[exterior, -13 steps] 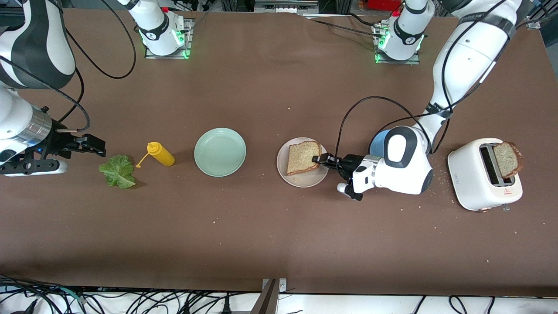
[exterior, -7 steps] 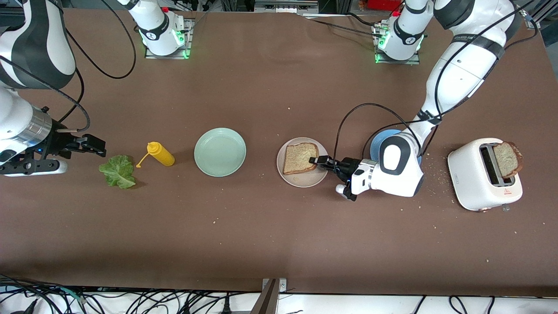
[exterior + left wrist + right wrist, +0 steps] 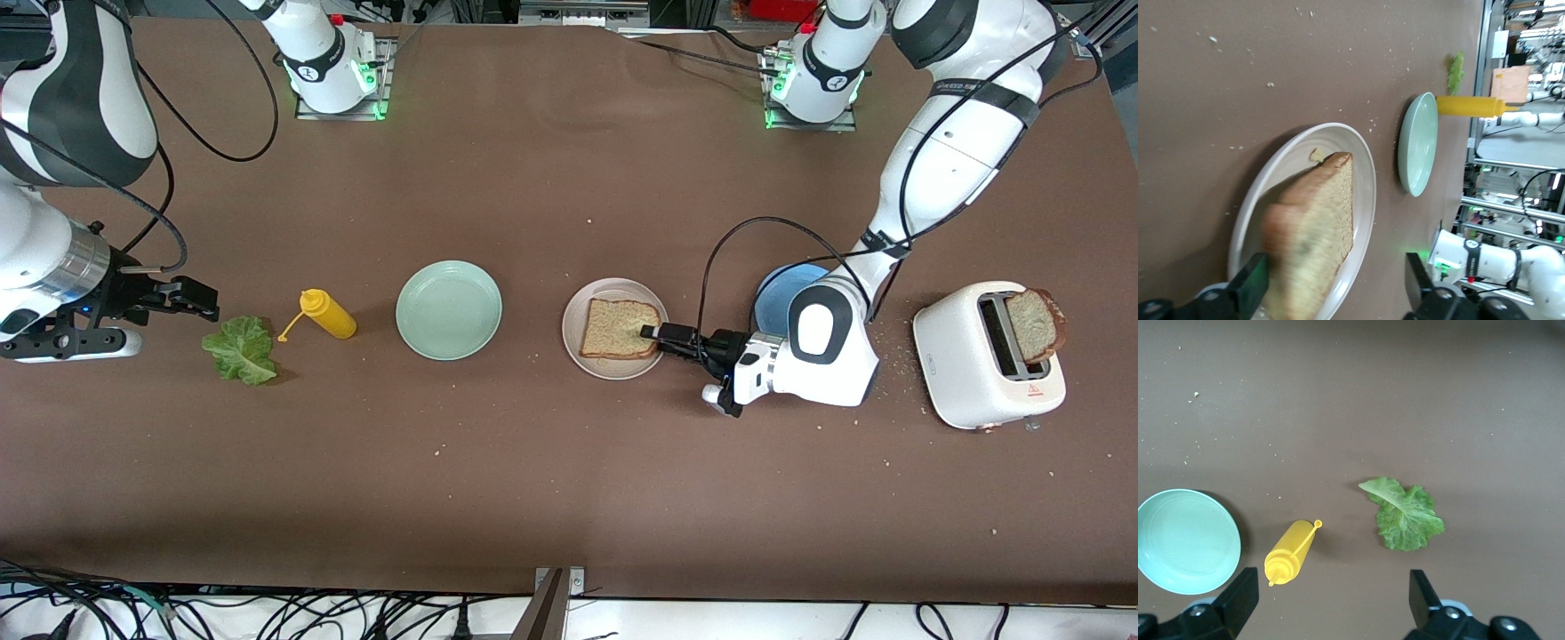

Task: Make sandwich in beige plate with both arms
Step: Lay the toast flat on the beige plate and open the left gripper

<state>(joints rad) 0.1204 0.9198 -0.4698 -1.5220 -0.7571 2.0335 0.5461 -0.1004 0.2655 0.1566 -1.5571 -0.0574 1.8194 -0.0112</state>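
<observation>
Your right pincer [image 3: 191,296] hangs with its fingers spread wide over the tabletop [image 3: 551,462] near the lettuce leaf [image 3: 240,349]. Next come the mustard bottle [image 3: 327,314] and the mint-green plate [image 3: 449,310]. One toast slice [image 3: 618,328] lies flat on the beige plate [image 3: 582,360]; your left pincer [image 3: 660,333] sits spread wide at its edge, not gripping. Second slice [image 3: 1036,324] is in the toaster [image 3: 965,373].

I log: green plate [image 3: 449,309], mustard bottle [image 3: 327,314] standing beside it, blue plate [image 3: 782,286], white toaster [image 3: 987,356], crumbs on tabletop [image 3: 551,462].
</observation>
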